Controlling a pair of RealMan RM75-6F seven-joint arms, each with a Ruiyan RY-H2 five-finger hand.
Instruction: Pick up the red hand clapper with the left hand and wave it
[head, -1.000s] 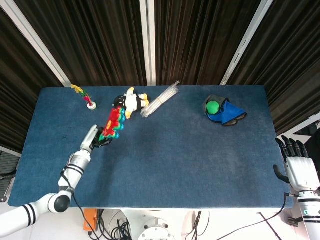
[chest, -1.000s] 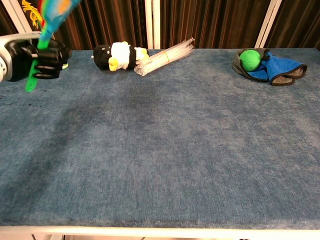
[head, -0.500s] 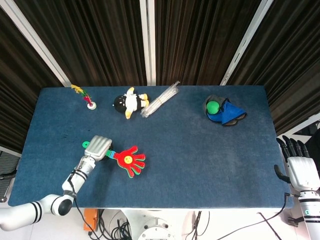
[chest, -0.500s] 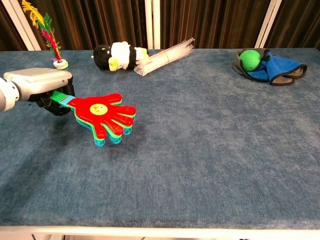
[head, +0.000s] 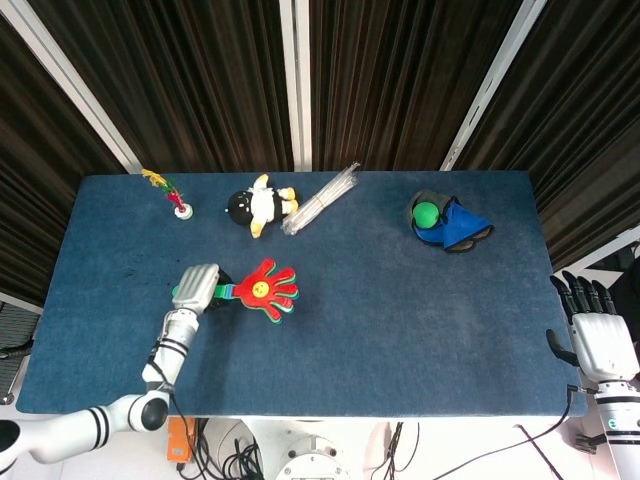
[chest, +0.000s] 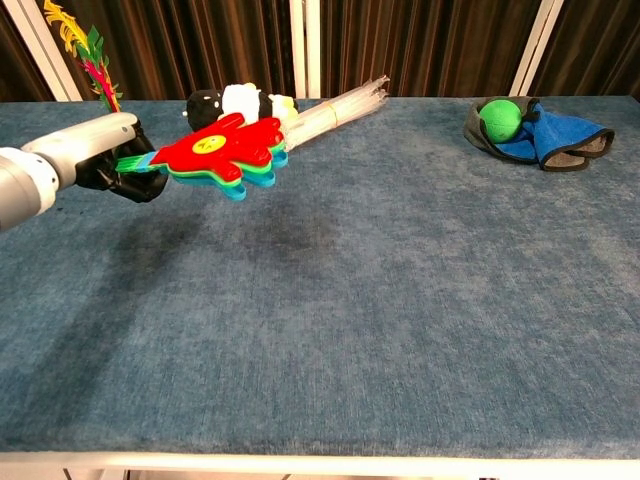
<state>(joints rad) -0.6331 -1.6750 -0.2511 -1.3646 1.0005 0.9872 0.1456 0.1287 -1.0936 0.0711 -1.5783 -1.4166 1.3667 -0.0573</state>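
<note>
red hand clapper (chest: 222, 148) | held aloft, near-level | green handle, layered palms

Penguin toy (chest: 235, 103) partly hidden behind red hand clapper (chest: 222, 148) in chest view. Right hand (head: 597, 336) cut by head view's edge. Feathered shuttlecock (chest: 88, 55) clipped at top.

Far edge of blue table (head: 400, 330): feather shuttlecock (head: 172, 194), penguin plush (head: 260, 206), clear straws (head: 320, 199); right, green ball (head: 427, 213) on blue cloth (head: 462, 227).

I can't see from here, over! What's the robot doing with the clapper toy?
Left hand grips red plastic hand clapper, lifted off table. Right hand open, idle at edge. Nothing blocking.
</note>
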